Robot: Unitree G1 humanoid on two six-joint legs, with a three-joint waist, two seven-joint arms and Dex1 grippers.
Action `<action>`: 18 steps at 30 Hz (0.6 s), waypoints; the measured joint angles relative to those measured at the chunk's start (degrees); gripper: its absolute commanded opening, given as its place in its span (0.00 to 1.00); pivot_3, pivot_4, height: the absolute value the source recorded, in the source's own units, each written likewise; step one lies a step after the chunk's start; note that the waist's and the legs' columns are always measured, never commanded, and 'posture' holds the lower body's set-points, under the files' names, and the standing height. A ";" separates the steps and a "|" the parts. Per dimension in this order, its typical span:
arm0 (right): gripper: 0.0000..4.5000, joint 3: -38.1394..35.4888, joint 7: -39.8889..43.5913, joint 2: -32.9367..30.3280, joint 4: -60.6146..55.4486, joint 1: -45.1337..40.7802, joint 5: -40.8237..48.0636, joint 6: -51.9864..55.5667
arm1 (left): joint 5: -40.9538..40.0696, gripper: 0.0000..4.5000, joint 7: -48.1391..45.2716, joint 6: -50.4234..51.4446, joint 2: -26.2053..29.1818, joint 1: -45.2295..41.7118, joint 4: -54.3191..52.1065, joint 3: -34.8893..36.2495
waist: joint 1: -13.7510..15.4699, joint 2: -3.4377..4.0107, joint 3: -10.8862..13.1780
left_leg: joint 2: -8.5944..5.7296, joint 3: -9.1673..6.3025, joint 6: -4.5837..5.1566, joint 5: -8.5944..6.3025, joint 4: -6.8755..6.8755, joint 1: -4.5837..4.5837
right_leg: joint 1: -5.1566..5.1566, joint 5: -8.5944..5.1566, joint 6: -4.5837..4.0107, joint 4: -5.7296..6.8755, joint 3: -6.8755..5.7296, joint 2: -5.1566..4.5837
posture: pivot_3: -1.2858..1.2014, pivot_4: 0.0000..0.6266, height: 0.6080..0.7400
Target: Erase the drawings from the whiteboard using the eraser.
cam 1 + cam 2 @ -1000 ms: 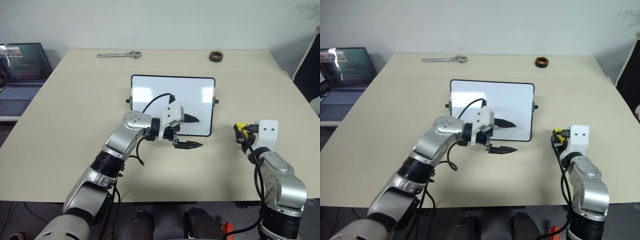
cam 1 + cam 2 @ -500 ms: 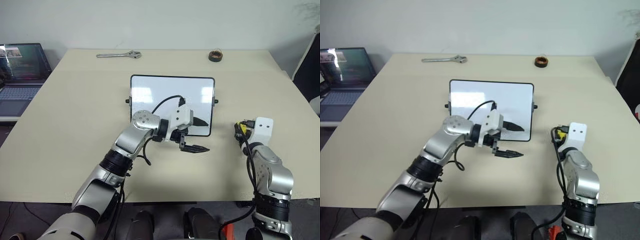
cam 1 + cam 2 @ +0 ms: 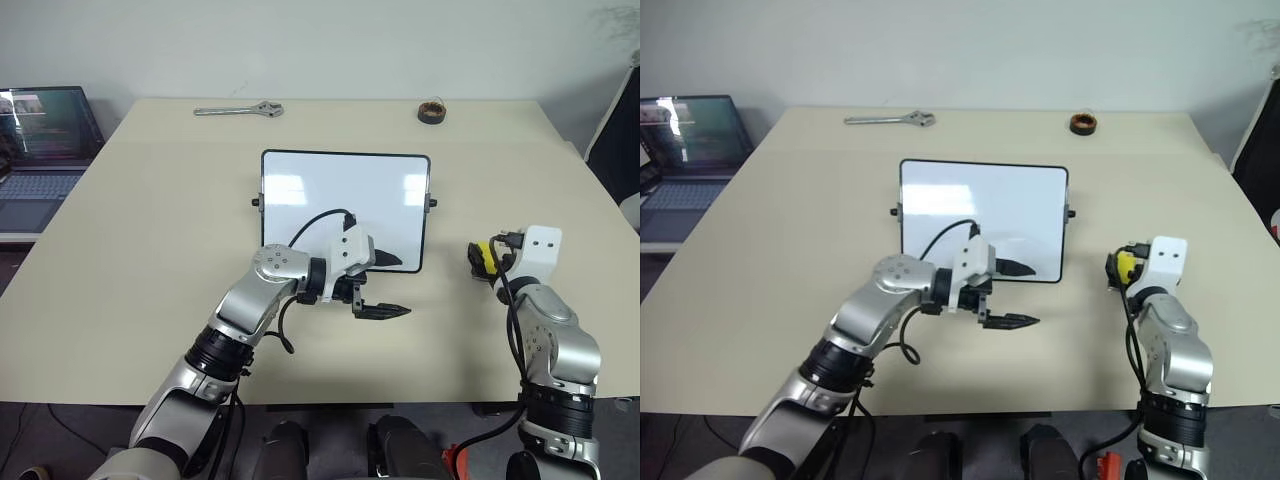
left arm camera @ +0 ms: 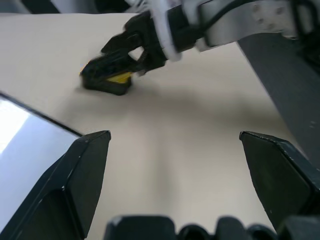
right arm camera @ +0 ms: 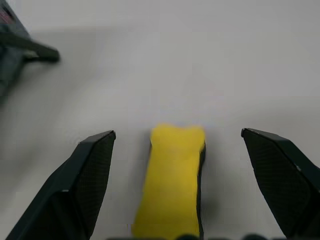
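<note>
The whiteboard (image 3: 345, 205) stands in the middle of the table, its black frame showing in the left wrist view (image 4: 45, 119). The drawings are out of view: the board's visible surface is plain white. My left gripper (image 3: 392, 287) is open, pointing right in front of the board's lower right corner. To the right of the board lies the yellow eraser (image 3: 484, 256) with its dark underside on the table. My right gripper (image 5: 178, 132) stands open around the eraser (image 5: 172, 175), with a gap on each side, its fingers (image 5: 90, 175) apart from it.
A wrench (image 3: 240, 109) and a dark tape roll (image 3: 432, 111) lie near the table's far edge. An open laptop (image 3: 40, 150) sits on a lower surface beyond the left edge. A dark chair (image 3: 615, 140) stands past the right edge.
My right gripper has opened and let go of the eraser, and its wrist has moved a little. My left gripper has slid slightly toward the board's lower edge, still open.
</note>
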 measured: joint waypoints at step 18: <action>0.99 3.79 7.87 2.66 -13.56 32.47 4.02 -25.27 | 8.16 1.00 46.26 -0.81 -7.25 35.39 -22.82 29.83 | 1.69 0.00 -0.03 | 0.12 -0.13 -0.01 -0.02 0.04 0.21 | 0.35 -0.04 0.13 -0.11 -0.07 -0.32 | 0.52 0.24 1.00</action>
